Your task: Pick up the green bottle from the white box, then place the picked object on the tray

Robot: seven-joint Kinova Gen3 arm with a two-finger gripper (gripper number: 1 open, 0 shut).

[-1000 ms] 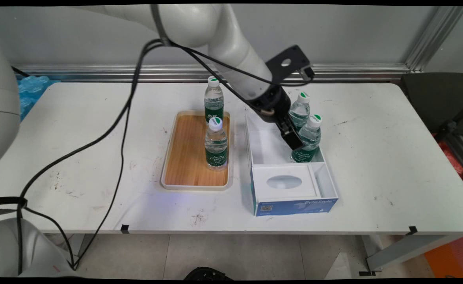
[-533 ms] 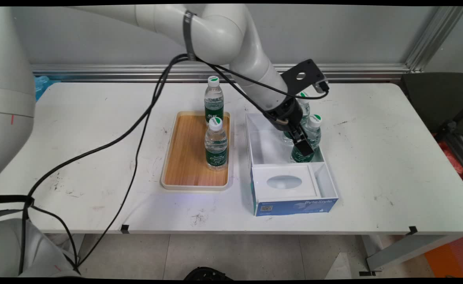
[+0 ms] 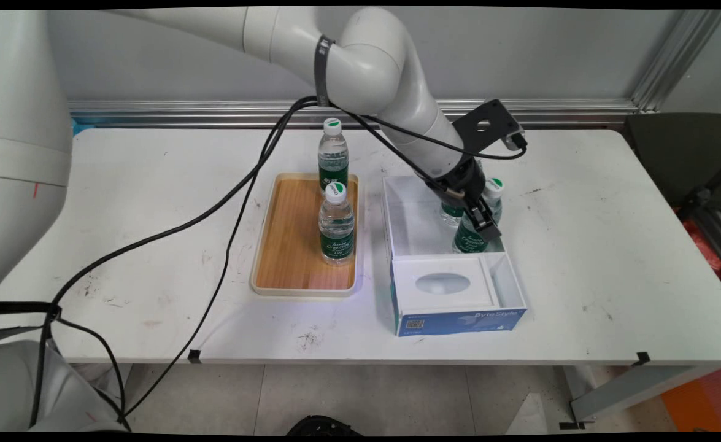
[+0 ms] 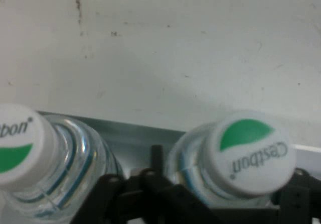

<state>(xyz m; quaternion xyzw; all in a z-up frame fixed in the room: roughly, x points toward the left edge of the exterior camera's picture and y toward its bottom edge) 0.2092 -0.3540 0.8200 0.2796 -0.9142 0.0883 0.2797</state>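
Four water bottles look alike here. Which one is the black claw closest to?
The nearer bottle in the white box: the end effector is right at it. The other boxed bottle sits behind; two stand on the tray.

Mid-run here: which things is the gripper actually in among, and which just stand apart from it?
At the gripper: capped bottle, second bottle, both standing in the white box.
Standing apart: wooden tray, tray bottle, far bottle at the tray's far end.
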